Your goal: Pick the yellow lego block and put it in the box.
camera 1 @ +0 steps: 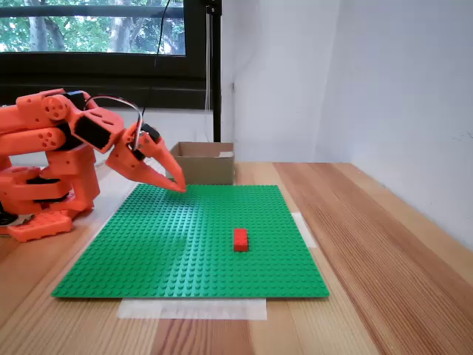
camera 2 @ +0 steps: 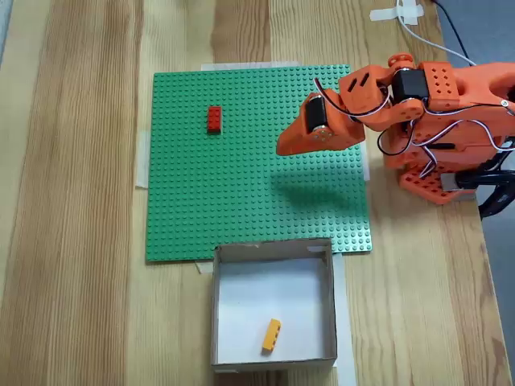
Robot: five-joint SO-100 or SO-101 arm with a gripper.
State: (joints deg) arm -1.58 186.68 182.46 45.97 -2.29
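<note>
The yellow lego block (camera 2: pixel 271 335) lies tilted on the white floor of the box (camera 2: pixel 273 249), near its front wall in a fixed view from above. In a fixed view from the side the box (camera 1: pixel 203 164) stands at the far edge of the green baseplate (camera 1: pixel 162 244), its inside hidden. My orange gripper (camera 2: pixel 282 148) hangs over the baseplate, apart from the box, fingers together with nothing between them. From the side the gripper (camera 1: pixel 179 186) points down at the plate's far edge, just left of the box.
A red brick (camera 1: pixel 241 239) sits on the baseplate (camera 2: pixel 241 201), far from the gripper; from above the red brick (camera 2: pixel 214 119) is near the plate's upper left. The arm's base (camera 2: pixel 451 153) stands beside the plate. A wall borders the wooden table (camera 1: pixel 369 244).
</note>
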